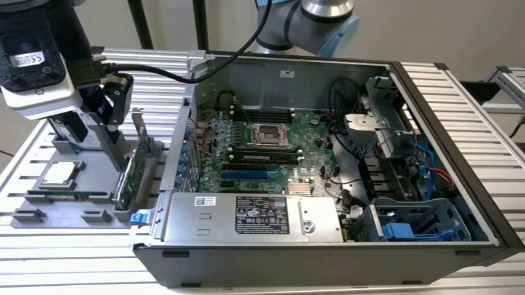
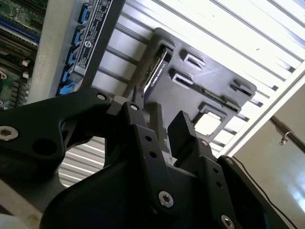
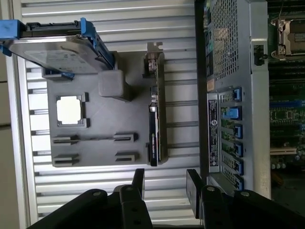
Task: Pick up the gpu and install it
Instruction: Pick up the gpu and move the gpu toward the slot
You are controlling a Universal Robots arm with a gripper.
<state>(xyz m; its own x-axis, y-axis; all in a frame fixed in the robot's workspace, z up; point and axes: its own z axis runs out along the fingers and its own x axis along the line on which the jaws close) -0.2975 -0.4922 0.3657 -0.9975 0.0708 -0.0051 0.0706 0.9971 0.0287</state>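
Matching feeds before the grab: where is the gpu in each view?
Exterior view: gpu on edge in the grey tray, exterior view's left of the case.
First wrist view: gpu on the tray's side facing the case.
Second wrist view: gpu beyond the gripper.
Shared landmark: the grey tray.

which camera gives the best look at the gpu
The first wrist view: the gpu stands on edge in the gray holder, unobstructed from bracket to far end. The exterior view shows its green face at a slant. The second wrist view catches part of its edge beyond the gripper.
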